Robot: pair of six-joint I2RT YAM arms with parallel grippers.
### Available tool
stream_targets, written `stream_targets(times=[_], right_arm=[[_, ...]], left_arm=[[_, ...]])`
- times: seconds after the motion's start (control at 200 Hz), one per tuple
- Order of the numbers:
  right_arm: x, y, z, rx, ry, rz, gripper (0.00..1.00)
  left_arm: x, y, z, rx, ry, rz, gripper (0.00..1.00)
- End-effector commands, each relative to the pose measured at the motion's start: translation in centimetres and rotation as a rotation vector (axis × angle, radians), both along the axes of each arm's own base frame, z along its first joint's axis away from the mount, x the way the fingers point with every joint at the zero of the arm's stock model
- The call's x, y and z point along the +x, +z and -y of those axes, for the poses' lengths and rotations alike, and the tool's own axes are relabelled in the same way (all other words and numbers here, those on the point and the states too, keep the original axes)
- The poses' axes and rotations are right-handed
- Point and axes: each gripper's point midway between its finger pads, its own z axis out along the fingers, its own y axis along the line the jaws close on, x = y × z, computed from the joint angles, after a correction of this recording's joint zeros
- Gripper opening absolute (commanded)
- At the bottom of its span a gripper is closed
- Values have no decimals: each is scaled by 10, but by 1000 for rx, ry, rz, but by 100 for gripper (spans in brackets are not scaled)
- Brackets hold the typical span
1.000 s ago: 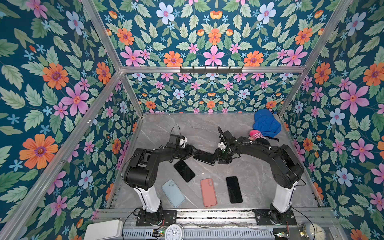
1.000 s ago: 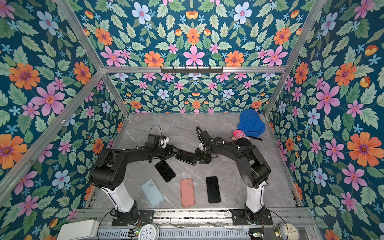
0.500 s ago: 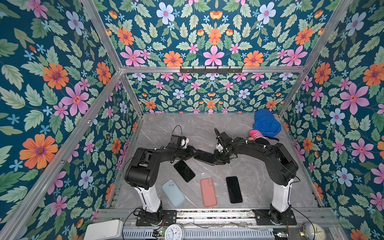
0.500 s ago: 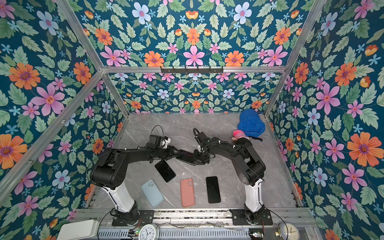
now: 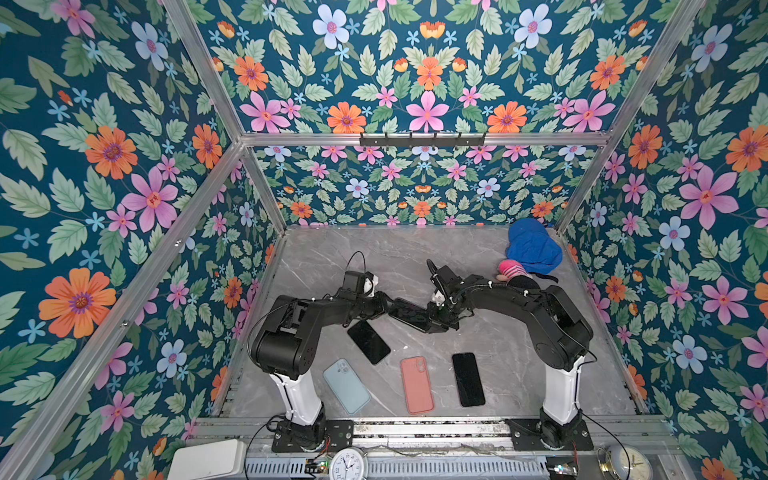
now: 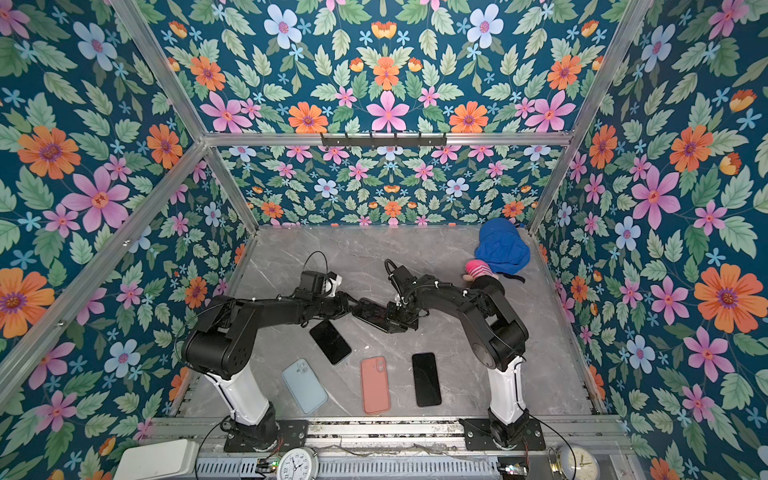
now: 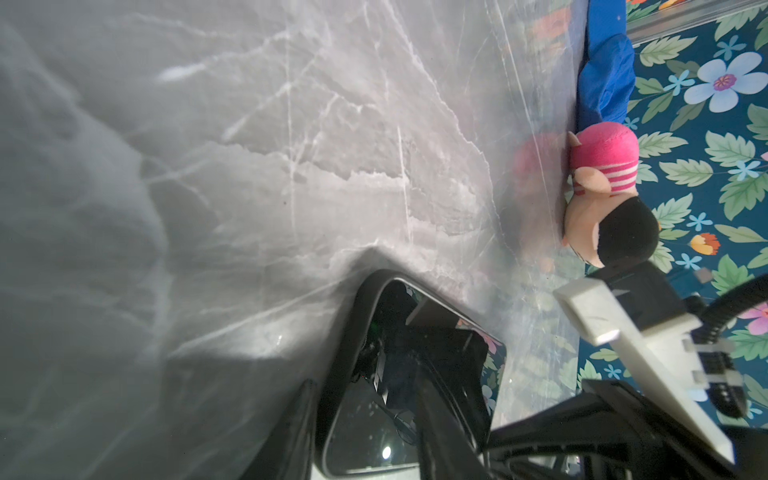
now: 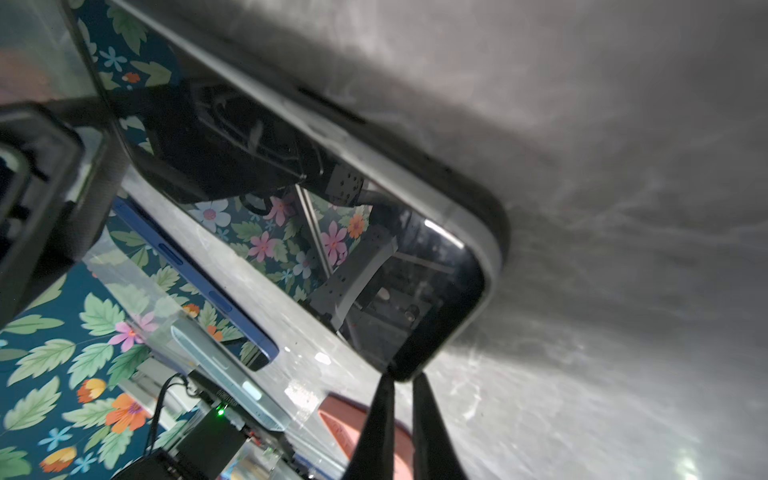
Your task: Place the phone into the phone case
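Now right fingers [image 8: 380, 424] pinch the phone [image 5: 409, 313] by a corner — left fingers [image 7: 438, 428] straddle it, grip unclear.

- The left gripper [image 5: 388, 306] and right gripper [image 5: 434, 321] meet mid-table at the black-cased phone [image 5: 409, 314]. With their arms they bar the middle from side to side.
- Behind them the marble table [image 5: 374, 249] lies bare to the back wall.
- A blue cloth [image 5: 532, 247] and a plush toy [image 5: 512, 268] fill the far right corner.
- Along the near edge a light blue case [image 5: 346, 386], a salmon case [image 5: 417, 385] and a black phone [image 5: 468, 379] lie apart, with bare lanes between them. An angled phone [image 5: 369, 341] sits just beyond.
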Motion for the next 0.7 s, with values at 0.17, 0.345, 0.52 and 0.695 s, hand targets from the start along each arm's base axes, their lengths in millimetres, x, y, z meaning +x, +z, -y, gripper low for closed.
stream_targets(times=[0.17, 0.345, 0.52, 0.695], right_arm=[[21, -3, -16, 39, -27, 80, 11], [13, 48, -3, 38, 35, 172, 18], [42, 63, 17, 10, 134, 331, 36], [93, 38, 25, -25, 233, 397, 56]], left_arm=[[-24, -17, 1, 11, -22, -124, 41], [-18, -8, -6, 66, -26, -99, 60], [-23, 5, -15, 101, -11, -79, 73], [-48, 19, 14, 50, -53, -77, 72]])
